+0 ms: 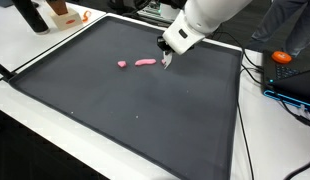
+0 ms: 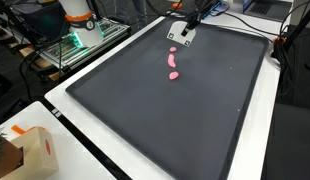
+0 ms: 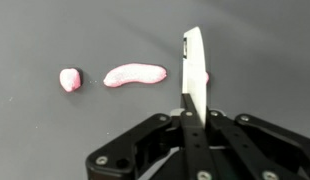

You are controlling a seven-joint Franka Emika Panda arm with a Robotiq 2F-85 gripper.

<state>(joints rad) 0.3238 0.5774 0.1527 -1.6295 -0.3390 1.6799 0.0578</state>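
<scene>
Three items, a long pink piece [image 3: 135, 75] and two small pink lumps [image 3: 70, 79], lie on the dark mat [image 1: 135, 120], upper centre of frame. The tool [image 3: 194, 42], narrow and holding a flat white blade, stands just right of the long piece. Judged step: approach; the blade is already grasped.

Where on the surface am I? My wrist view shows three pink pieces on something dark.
Observer: The gripper hangs close to one edge of a black mat, with the long pink piece just inward of it.
Operator: What is under the mat?
Observer: A white table; its top shows along the mat's sides.
Operator: Anything else standing on it?
Observer: A cardboard box at a table corner, off the mat and far from the gripper.
</scene>
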